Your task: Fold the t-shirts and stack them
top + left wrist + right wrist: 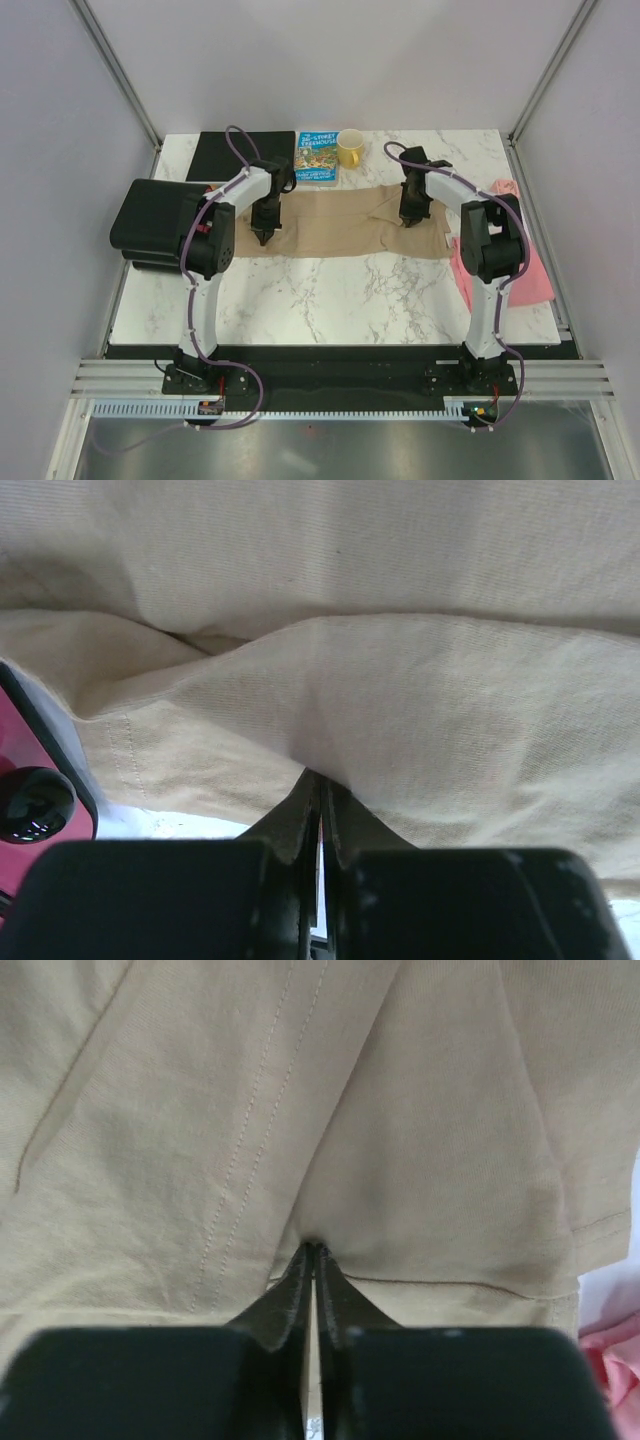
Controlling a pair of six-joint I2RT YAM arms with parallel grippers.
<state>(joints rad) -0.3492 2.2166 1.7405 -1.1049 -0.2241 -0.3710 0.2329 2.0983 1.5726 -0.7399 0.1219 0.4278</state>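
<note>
1. While both arms reach over the far half of the surface [340,295], the tan t-shirt [340,225] lies there as a long band running left to right.
2. The left pincer [262,236] is down near the band's left end. Its wrist view shows the jaws closed to a slit on a raised ridge of tan cloth.
3. The right pincer [410,220] is down towards the band's right end, likewise clamped on tan cloth, close to lines of stitching.
4. Judgement: the two grips are set well apart so the band can be raised evenly and kept taut for a fold. The fold looks only partly done.
5. The pink t-shirt [535,270] lies crumpled at the right edge of the surface, just beside the tan shirt's end and partly under the right arm. Neither pincer holds it, and it appears unfolded.
6. A book [316,158] and a yellow mug [350,149] stand just beyond the band's far edge. Judgement: lifted cloth could brush them.
</note>
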